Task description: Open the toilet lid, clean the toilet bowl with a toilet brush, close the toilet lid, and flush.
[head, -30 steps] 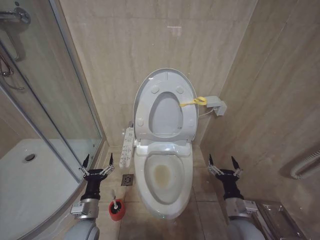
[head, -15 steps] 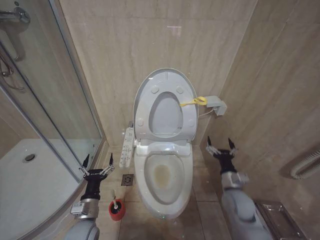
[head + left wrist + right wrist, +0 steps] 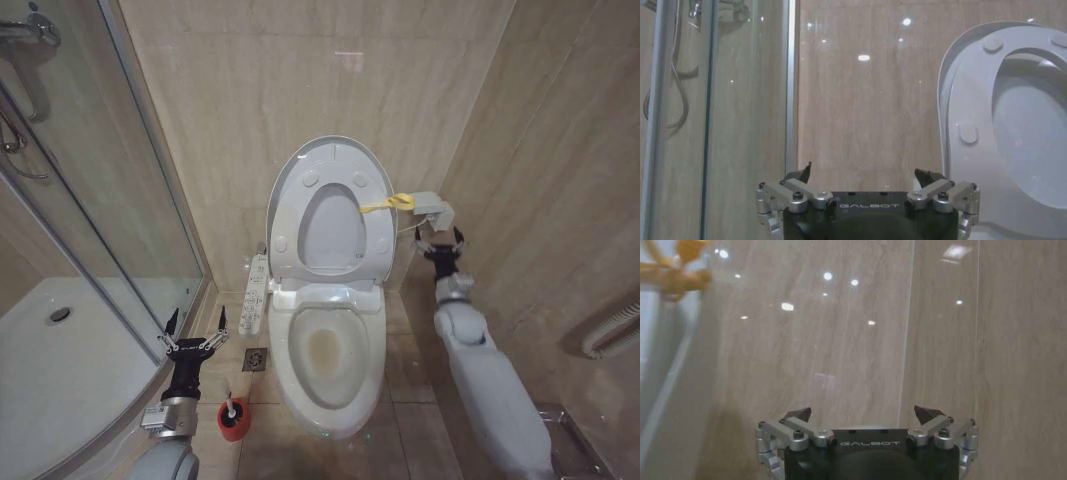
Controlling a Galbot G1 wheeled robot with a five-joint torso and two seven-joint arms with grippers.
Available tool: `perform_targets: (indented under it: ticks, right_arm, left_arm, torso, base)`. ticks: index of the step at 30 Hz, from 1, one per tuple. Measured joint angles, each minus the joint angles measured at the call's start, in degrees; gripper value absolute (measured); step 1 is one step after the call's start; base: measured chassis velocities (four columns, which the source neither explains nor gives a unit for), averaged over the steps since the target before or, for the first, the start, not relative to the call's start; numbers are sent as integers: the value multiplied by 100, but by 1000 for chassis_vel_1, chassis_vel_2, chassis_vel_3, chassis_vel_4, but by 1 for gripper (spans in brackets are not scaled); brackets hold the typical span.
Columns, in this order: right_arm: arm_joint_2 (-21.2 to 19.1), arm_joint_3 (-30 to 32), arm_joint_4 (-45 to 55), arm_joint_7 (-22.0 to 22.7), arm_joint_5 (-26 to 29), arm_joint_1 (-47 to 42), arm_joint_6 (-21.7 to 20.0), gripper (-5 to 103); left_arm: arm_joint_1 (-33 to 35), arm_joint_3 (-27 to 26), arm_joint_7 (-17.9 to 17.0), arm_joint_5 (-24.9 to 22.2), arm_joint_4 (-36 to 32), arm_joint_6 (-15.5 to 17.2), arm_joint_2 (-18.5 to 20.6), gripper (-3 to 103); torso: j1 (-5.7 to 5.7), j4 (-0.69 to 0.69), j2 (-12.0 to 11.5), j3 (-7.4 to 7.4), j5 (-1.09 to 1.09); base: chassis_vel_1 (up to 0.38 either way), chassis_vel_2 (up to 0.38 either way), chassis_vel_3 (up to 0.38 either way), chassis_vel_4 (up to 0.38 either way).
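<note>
Lid (image 3: 332, 208) is up, leaning back against the wall, underside w/ round bumpers facing out; seat ring (image 3: 331, 232) is raised flat against it. Yellow strap (image 3: 388, 204) hangs off the lid's right edge; in the right wrist view the strap (image 3: 679, 266) sits at the frame corner, beside the lid's edge.

Bowl (image 3: 329, 355) is open, yellowish stain at the bottom. Button panel (image 3: 256, 292) runs along its left side.

Brush (image 3: 231, 405) stands in the red holder (image 3: 232, 423) on the floor, left of the bowl, just beside the L arm.

L gripper (image 3: 195, 334) is low, left of the bowl, above the brush, fingers spread wide, holding nothing. Its wrist view: claw (image 3: 867, 176) wide, facing wall tile, lid (image 3: 977, 125) to one side.

R gripper (image 3: 440, 238) is extended up along the right of the toilet, near the strap and just under a small grey wall box (image 3: 432, 209); contact w/ the box hard to judge, prob. not touching. Wrist view shows the claw (image 3: 867, 415) wide, empty, facing tile.

Shower glass (image 3: 90, 190) and tray (image 3: 60, 370) on the left.
</note>
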Motion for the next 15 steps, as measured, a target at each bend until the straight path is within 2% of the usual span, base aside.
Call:
perform_targets:
  ticks: [8,15]
  right_arm:
    - [47,-204,-682,125,-128,667,120,100]
    - [160,-237,-1132,131,-530,995,253,100]
  left_arm:
    - [0,0,0,0,0,0,0,100]
    - [0,0,0,0,1,0,0,100]
  torso:
    - [0,1,0,0,0]
    - [-1,0,0,0,-1]
  base:
    - [0,0,0,0]
    - [0,0,0,0]
